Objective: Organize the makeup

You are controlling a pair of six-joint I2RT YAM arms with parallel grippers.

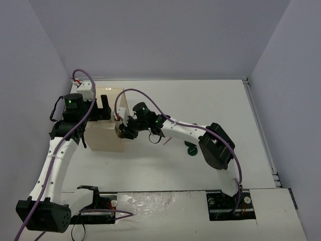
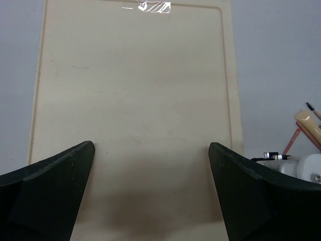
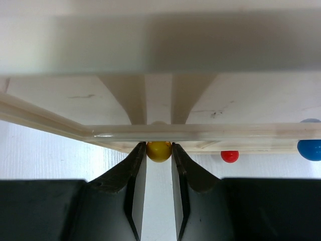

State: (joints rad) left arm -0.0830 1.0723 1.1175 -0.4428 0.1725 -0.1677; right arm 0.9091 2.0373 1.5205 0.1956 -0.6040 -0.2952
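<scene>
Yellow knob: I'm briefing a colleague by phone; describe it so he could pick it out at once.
Find the cream box on the table's left half; knobs line its side facing the right arm. The yellow knob sits between the right gripper's fingertips; its neighbours in the right wrist view are a red knob and a blue knob.

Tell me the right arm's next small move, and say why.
Probably pull the yellow knob straight back, away from the cream box, to open what it fronts. The right gripper has its fingers against both sides of that knob, which sits close to the box front. The open left gripper hovers over the box top, where it might steady the box.
</scene>
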